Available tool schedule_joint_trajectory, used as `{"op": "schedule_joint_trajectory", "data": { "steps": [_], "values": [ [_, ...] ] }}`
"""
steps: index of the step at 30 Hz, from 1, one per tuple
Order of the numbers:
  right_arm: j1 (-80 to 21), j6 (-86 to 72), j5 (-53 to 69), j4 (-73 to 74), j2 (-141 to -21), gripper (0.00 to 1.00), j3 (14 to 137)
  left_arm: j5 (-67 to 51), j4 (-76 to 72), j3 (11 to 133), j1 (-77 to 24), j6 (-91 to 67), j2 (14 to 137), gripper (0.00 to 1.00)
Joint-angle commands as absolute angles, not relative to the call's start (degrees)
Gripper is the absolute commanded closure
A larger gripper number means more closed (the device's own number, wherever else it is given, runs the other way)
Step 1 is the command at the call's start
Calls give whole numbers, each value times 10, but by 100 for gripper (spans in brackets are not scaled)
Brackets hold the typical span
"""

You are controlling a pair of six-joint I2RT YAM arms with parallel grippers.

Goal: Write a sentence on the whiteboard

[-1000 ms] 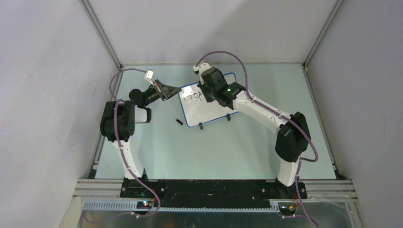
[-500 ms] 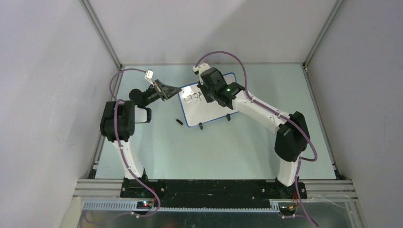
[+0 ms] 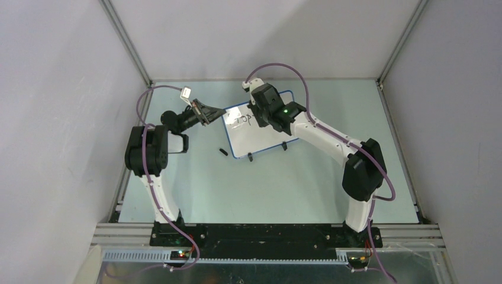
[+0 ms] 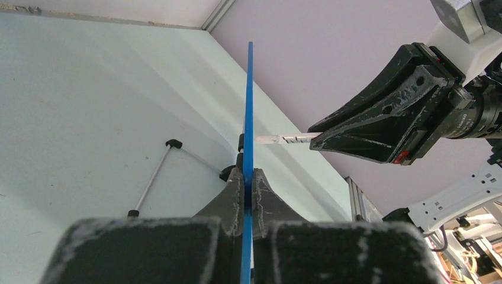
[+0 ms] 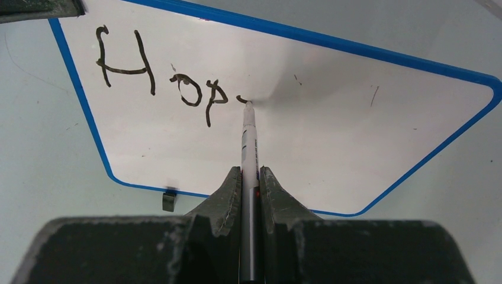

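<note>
Whiteboard (image 3: pixel 260 139) on table (image 3: pixel 296 189); small piece (image 3: pixel 222 152) just left; marker (image 5: pixel 249 136) tip touching board.

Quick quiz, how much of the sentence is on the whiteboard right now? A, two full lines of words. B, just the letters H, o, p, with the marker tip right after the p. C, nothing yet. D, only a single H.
B: in the right wrist view the sentence on the whiteboard reads only "Hop", and the marker tip touches the board just past the p.
</note>
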State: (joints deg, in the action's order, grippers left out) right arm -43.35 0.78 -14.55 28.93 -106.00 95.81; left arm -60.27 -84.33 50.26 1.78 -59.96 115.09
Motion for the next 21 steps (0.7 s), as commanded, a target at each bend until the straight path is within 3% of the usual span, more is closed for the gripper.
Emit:
{"op": "schedule_joint_trajectory", "data": {
  "steps": [1,21],
  "values": [
    [-424,3,-162,282,-1057,100,982,-619,-875,513,16,-600,1150,100],
    [-442,9,-150,299,-1087,100,1021,-619,-875,513,16,-601,1150,100]
  ]
}}
